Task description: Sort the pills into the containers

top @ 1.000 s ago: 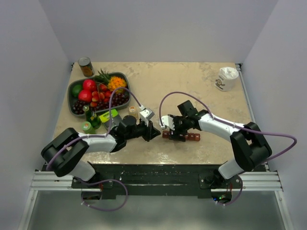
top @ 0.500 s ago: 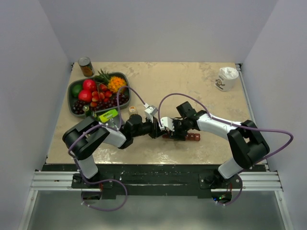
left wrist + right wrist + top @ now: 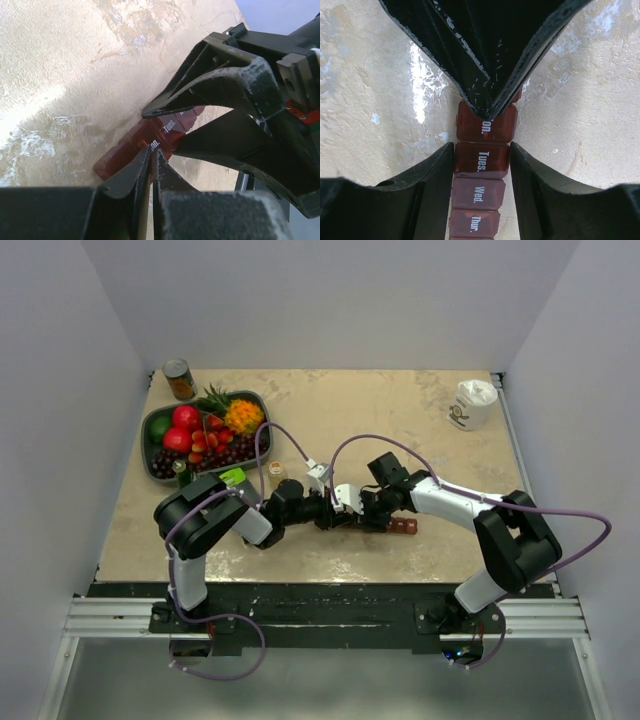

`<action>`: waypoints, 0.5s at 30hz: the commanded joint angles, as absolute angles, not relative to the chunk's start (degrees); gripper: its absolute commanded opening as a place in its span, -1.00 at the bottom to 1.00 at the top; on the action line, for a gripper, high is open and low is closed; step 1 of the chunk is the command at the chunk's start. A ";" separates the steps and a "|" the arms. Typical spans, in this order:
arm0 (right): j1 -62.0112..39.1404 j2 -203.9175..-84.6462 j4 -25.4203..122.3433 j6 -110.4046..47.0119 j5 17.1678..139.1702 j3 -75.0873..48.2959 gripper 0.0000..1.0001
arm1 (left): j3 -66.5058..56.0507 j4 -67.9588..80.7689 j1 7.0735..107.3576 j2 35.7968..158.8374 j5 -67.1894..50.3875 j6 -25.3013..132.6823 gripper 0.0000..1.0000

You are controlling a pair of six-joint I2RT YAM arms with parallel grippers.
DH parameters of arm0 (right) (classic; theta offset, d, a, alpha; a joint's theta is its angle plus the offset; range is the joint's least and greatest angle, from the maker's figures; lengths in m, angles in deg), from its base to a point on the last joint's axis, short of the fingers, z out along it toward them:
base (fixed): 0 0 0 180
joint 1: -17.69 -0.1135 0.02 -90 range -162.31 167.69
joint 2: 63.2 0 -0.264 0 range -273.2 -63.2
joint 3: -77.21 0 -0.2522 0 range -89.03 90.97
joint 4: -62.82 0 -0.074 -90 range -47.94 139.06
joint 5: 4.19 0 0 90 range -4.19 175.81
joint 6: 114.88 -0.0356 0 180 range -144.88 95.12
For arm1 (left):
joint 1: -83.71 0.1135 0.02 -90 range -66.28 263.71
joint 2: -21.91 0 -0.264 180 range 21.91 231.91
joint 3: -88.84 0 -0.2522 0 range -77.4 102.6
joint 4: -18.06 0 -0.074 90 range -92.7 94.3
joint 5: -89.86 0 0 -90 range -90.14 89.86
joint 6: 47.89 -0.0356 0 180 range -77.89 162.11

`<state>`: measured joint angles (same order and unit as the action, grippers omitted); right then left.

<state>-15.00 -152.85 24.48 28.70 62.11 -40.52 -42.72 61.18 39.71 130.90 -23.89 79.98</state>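
While set astride containers (image 3: 481, 160) at Tues. cell | right end effector (image 3: 482, 150) half-open, grip unconfirmed | left end effector (image 3: 151, 164) shut, empty, tips at Mon. lid | flat on counter (image 3: 365, 100), long axis end-on to both

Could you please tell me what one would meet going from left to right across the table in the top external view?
In order: fruit bowl → small bottle → pill organizer → white cup.
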 commanded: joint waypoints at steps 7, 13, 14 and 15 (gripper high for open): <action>-14.92 -156.01 17.60 29.43 55.93 -35.69 -0.18 | -40.57 58.71 39.33 132.75 -20.27 75.86 -0.81; -13.43 -160.23 13.55 29.08 54.08 -31.73 -0.23 | -40.92 55.19 39.33 131.95 -19.65 74.02 -0.81; -13.16 -160.41 13.55 28.91 54.08 -31.55 -0.24 | -41.18 55.02 39.33 131.95 -19.74 73.93 -0.81; -13.07 -160.58 13.64 28.21 54.43 -31.38 -0.24 | -41.36 55.01 39.33 131.95 -19.65 74.01 -0.81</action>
